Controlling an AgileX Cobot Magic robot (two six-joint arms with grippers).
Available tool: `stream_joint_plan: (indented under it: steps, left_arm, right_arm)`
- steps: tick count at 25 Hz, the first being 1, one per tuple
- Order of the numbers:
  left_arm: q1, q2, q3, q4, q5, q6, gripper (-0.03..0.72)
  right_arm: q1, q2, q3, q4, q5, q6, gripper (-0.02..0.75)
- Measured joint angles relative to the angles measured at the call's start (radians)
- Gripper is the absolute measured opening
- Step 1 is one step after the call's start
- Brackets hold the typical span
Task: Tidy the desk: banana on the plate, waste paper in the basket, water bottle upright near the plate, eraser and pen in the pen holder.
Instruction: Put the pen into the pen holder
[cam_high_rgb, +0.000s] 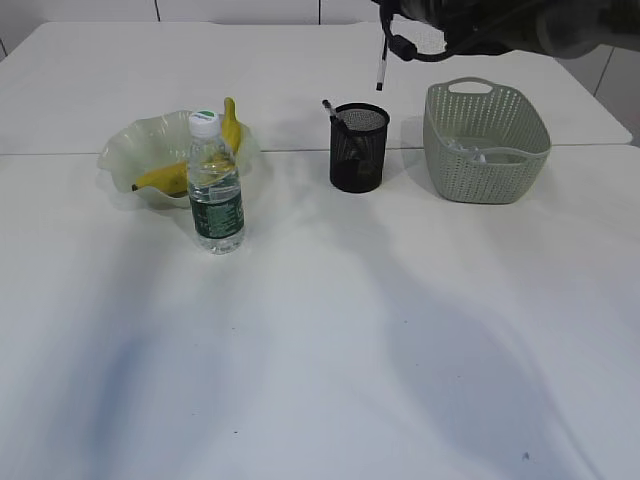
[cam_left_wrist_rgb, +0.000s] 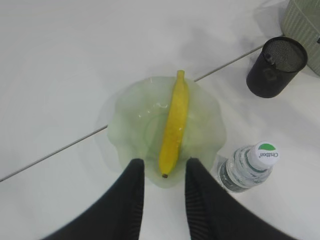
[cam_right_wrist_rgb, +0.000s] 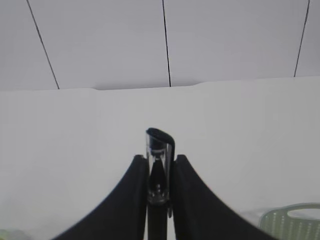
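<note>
- We are finding the banana (cam_left_wrist_rgb: 173, 125) lying lengthwise across the pale green ruffled plate (cam_left_wrist_rgb: 129, 131) on the white desk (cam_high_rgb: 320, 360); in the exterior view one tip is rising above the plate's rim.
- We are seeing the water bottle (cam_high_rgb: 215, 185) standing upright with its white cap on, just in front of the plate and near its rim.
- We are noting the black mesh pen holder (cam_high_rgb: 358, 147) standing between the plate and the sage green basket (cam_high_rgb: 487, 142), with one pen (cam_high_rgb: 332, 112) already leaning inside it.
- We are making out pale crumpled material through the basket's weave; we cannot tell exactly what it is.
- We are observing the right pincer (cam_right_wrist_rgb: 159, 172) clamping a second pen (cam_right_wrist_rgb: 159, 162), dark with a clear section, between its jaws; in the exterior view this pen is hanging nearly vertical above the pen holder, clear of its rim.
- We are observing the left pincer (cam_left_wrist_rgb: 164, 175) hovering above the plate's near edge, its jaws standing apart and gripping nothing.
- We are not able to locate the eraser in any view.
</note>
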Motion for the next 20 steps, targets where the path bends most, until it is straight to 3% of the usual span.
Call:
stream_joint_plan:
  steps: [7,20]
  left_arm:
    - [0.0,0.0,0.0,0.034,0.0,0.0,0.188]
    - [0.0,0.0,0.0,0.046,0.0,0.0,0.188]
  right_arm:
    - [0.0,0.037,-0.001,-0.126,-0.014,0.163,0.101]
    - [0.0,0.133,-0.076,-0.138,-0.02,0.239,0.101]
